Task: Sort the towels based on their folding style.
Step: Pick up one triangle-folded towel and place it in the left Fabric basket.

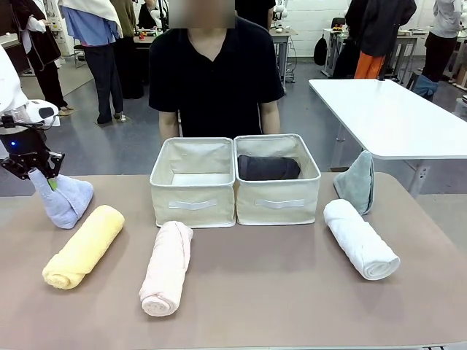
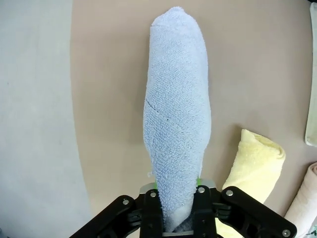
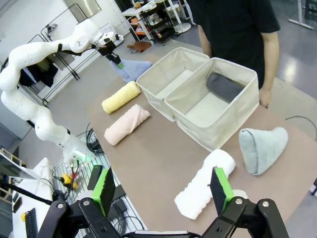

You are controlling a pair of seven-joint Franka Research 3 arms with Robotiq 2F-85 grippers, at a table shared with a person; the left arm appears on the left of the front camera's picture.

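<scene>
My left gripper [image 1: 40,175] is shut on the narrow end of the lavender-blue cone towel [image 1: 66,198] at the table's far left; the towel [image 2: 177,124] stretches away from the black fingers [image 2: 151,215]. A yellow rolled towel [image 1: 84,246] and a pale pink rolled towel [image 1: 167,267] lie in front of the bins. The dark grey rolled towel [image 1: 268,168] rests inside the right bin [image 1: 277,200]. A white rolled towel [image 1: 360,238] and a grey-teal cone towel [image 1: 356,182] sit at the right. My right gripper [image 3: 163,193] hovers open high above the white towel [image 3: 204,183].
Two beige fabric bins stand side by side mid-table; the left bin [image 1: 193,203] holds nothing. A person in a black shirt [image 1: 215,73] stands right behind the bins. A white table [image 1: 394,117] stands beyond the far right corner.
</scene>
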